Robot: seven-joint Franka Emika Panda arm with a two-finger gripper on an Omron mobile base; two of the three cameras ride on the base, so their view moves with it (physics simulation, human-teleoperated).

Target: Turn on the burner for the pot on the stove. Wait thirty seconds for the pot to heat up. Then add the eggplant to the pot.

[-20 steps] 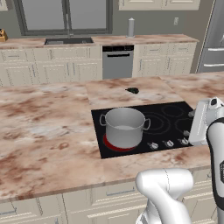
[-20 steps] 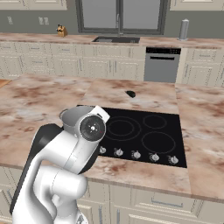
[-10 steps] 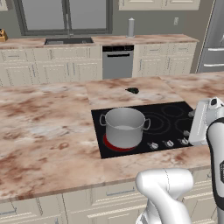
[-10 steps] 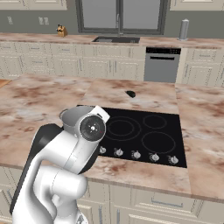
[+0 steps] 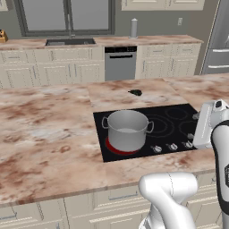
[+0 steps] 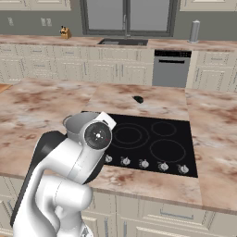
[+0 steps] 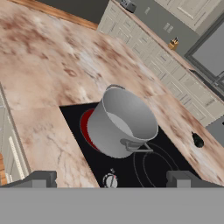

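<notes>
One long island counter of mottled pink-and-brown marble [image 5: 49,129] fills the foreground, and the flat black glass stove [image 5: 179,117] set into it serves as the landmark here. Beyond the stove, across a gap of floor, a back wall carries cream panelled cabinets [image 5: 53,71], a steel dishwasher [image 5: 120,63], a sink under a dark-framed window [image 5: 67,15], and a small grey cylinder [image 5: 133,28] standing on the back counter. On the stove's near-left corner sits the grey brushed-steel cylindrical pot [image 5: 127,129], upright, lidless, with two small loop handles at its rim; it looks empty, with only bare pale steel visible inside. Under it the large round burner [image 5: 112,147] glows red, a crescent of the glow showing around the pot's base. A row of small silver knobs [image 5: 172,146] runs along the stove's near edge, to the right of the pot. The small dark oblong eggplant [image 5: 135,92] lies on the marble just beyond the stove's far edge, well apart from the pot. The two-finger gripper [image 7: 111,179] hovers above the stove's near edge, close to the knobs and the pot, its jaws spread wide with nothing between them.
</notes>
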